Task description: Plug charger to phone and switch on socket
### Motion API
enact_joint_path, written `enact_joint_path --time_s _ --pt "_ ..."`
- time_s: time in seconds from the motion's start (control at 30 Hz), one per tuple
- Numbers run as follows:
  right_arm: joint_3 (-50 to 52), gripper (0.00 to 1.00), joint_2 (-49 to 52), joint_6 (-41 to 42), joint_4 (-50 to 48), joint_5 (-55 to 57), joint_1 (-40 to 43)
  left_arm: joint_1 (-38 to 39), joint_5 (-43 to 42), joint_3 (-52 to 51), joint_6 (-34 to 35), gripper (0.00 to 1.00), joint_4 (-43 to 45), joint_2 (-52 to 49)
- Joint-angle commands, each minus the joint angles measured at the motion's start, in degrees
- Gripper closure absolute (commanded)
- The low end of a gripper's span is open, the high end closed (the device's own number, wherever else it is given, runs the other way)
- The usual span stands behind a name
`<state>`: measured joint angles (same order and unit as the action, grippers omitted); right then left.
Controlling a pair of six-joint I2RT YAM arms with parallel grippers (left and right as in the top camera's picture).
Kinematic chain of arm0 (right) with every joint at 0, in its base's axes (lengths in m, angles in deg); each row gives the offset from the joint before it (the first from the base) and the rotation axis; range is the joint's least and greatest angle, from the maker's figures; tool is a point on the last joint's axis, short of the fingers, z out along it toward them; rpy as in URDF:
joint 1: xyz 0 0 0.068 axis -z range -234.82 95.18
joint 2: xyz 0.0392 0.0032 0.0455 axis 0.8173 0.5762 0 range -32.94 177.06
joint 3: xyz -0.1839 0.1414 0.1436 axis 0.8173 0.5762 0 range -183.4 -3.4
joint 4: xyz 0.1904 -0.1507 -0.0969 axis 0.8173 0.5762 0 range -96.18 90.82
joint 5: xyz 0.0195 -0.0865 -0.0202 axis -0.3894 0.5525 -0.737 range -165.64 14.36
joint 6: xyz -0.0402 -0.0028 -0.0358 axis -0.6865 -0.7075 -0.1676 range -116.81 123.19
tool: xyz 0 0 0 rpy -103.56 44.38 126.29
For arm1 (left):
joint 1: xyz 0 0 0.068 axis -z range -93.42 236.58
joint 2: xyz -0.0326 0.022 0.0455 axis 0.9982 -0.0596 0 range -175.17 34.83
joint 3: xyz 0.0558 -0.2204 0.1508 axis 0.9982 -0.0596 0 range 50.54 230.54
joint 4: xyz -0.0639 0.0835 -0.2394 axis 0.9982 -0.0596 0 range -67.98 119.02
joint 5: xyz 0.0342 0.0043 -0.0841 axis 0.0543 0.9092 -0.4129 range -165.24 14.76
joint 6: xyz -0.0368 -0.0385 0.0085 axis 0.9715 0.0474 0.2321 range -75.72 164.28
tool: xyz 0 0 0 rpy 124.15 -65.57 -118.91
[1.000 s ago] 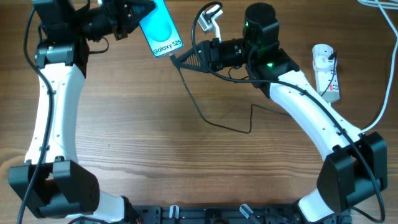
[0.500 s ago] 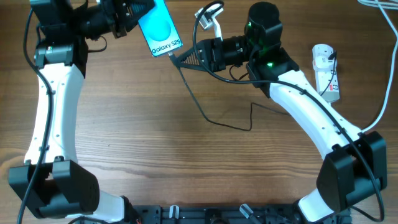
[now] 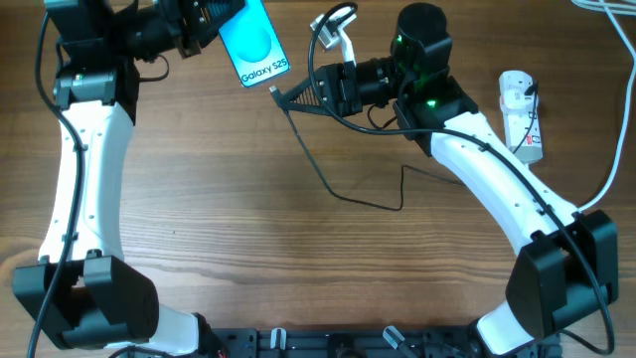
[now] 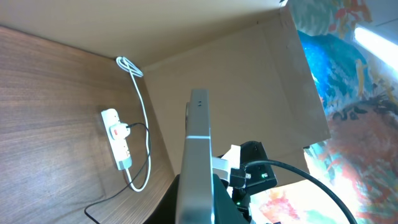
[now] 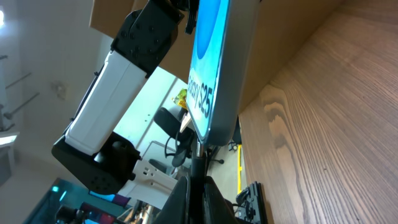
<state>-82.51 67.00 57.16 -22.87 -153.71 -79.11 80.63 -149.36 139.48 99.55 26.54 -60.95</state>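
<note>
My left gripper (image 3: 221, 22) is shut on the phone (image 3: 253, 42) and holds it above the table at the back left, with the teal "Galaxy S25" screen facing up. The left wrist view shows the phone edge-on (image 4: 198, 155). My right gripper (image 3: 282, 97) is shut on the charger's plug tip (image 5: 198, 163), just below the phone's bottom edge (image 5: 214, 74); whether the tip is inside the port is unclear. The thin black charger cable (image 3: 368, 203) curves over the table to the socket (image 3: 519, 114), a white strip at the right, also in the left wrist view (image 4: 117, 140).
A thicker white lead (image 3: 621, 119) runs from the socket along the table's right edge and shows in the left wrist view (image 4: 144, 106). A brown board wall (image 4: 249, 81) stands behind the table. Both arm bases sit near the middle of the front edge.
The phone has shifted slightly up and to the left in my left gripper. The right gripper with the plug tip has barely moved.
</note>
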Motion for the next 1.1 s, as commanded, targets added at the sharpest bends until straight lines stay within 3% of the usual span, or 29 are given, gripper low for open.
enact_joint_path --time_s 0.0,1.07 --pt "-1.01 0.96 0.04 0.09 -0.68 -1.27 0.48 -0.26 -1.49 0.31 0.48 0.96 0.59 0.09" --pt "-1.01 0.96 0.04 0.13 -0.90 -1.42 0.55 0.72 -1.51 0.26 -2.54 0.96 -1.86 0.09"
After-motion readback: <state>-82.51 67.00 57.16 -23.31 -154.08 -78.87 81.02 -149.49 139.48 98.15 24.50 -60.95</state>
